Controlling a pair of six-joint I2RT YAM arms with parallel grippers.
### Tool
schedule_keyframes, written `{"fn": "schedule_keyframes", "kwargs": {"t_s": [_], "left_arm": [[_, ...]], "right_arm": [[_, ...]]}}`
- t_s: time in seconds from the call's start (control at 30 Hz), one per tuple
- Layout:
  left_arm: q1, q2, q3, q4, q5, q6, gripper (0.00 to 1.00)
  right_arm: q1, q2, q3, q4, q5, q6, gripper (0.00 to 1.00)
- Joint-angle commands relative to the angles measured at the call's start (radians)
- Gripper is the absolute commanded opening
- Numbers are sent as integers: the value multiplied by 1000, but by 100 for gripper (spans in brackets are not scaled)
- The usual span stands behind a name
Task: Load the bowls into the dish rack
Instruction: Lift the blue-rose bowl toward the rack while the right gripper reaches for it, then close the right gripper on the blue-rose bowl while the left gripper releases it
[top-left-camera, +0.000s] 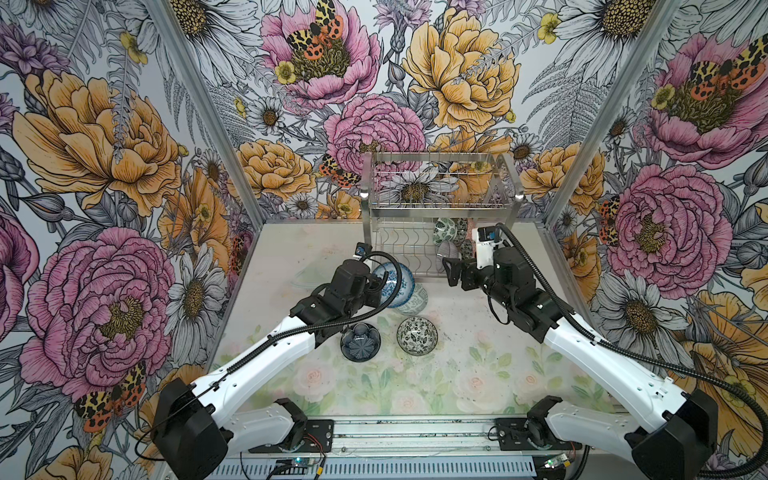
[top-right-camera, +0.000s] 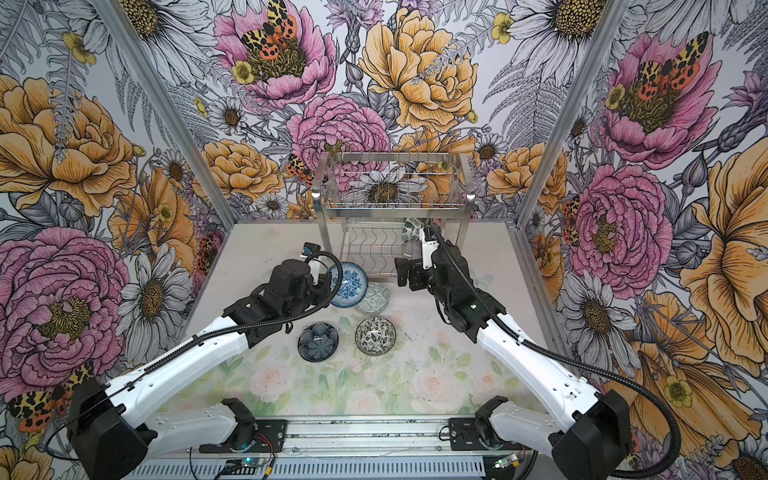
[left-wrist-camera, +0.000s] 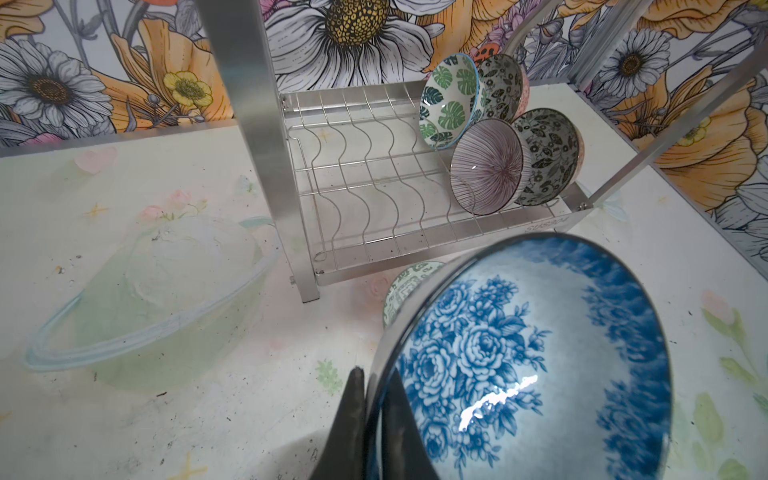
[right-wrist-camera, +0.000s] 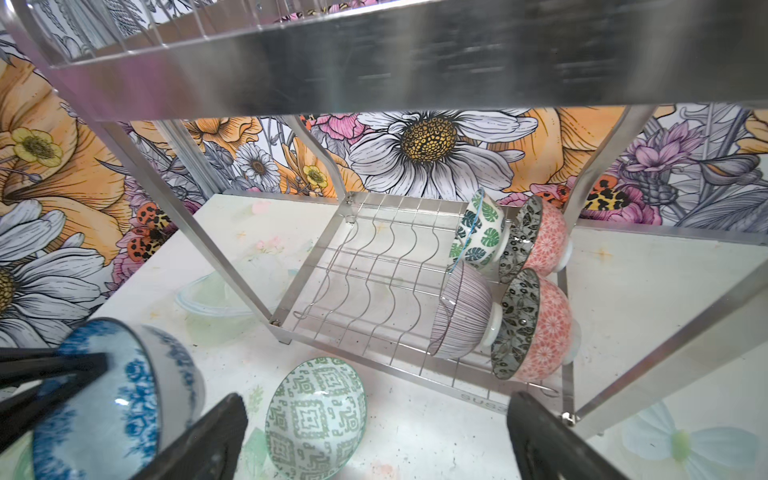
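blue bowl (left-wrist-camera: 519, 361) in left gripper (left-wrist-camera: 372, 384), near rack (left-wrist-camera: 374, 187)

rack: two-tier stainless steel wire dish rack (top-left-camera: 436, 211), stood upright | lower tier: four ceramic bowls are set on edge at its right end (green-leaf bowl (left-wrist-camera: 449, 102), purple-striped bowl (left-wrist-camera: 488, 166), two black-floral bowls (left-wrist-camera: 548, 156) with pink outsides) | blue rose-patterned bowl (left-wrist-camera: 519, 361) is held tilted in front | green geometric bowl (right-wrist-camera: 316, 415), dark petal bowl (top-left-camera: 360, 341) and black-and-white floral bowl (top-left-camera: 417, 335) are seen outside, in front of it

Pale flower-print tabletop (top-left-camera: 415, 386); bold floral wallpaper (top-left-camera: 104, 166) on three walls.
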Motion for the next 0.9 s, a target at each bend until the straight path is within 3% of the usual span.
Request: {"fn": "schedule_keyframes", "kwargs": {"t_s": [0.0,0.37,0.87], "left_arm": [[-12,38,53,115,-45,-46,0],[-29,168,141,198,-94,-58,0],[-32,187,71,395,-66,-33,0]], "right_arm": [[36,-26,-11,-15,-26,68,100],[95,42,-8,-12,-35,136,98],[96,279,5,253,-104,229,65]]}}
